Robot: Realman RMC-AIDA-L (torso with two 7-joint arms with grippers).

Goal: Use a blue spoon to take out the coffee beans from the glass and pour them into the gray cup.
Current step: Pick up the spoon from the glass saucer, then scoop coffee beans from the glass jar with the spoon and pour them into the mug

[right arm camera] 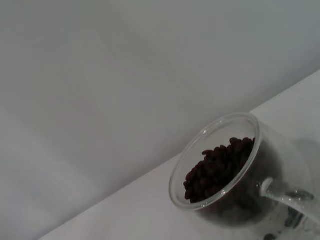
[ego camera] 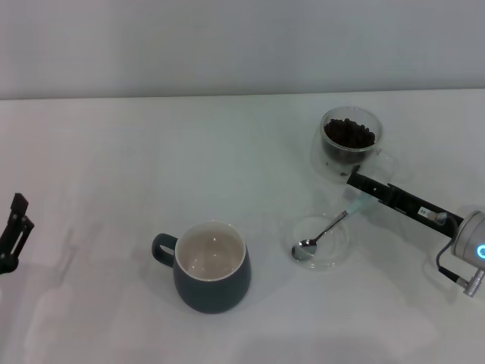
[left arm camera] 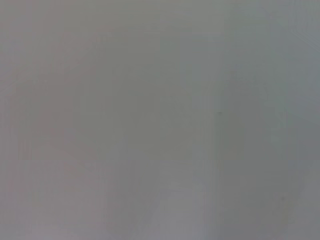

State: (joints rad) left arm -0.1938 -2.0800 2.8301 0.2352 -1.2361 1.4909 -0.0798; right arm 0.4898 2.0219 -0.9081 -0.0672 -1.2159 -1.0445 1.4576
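- Your right hand (ego camera: 355,199) was closing on the blue spoon's handle; the bowl rested in a clear saucer (ego camera: 339,258) on the counter (ego camera: 114,152).
- The glass (ego camera: 349,144) held the coffee beans (ego camera: 349,133) just behind.
- The gray cup (ego camera: 211,267) stood empty, well apart.
- Your left hand (ego camera: 14,231) sat parked at the counter's left edge; I cannot tell its grip.

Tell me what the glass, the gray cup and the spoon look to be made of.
The glass looks like clear glass: the coffee beans show through its wall. The gray cup seems glazed ceramic, opaque dark blue-gray outside, cream inside, with a soft sheen. The blue spoon has a mirror-bright bowl, likely polished metal; its pale handle's material is unclear.
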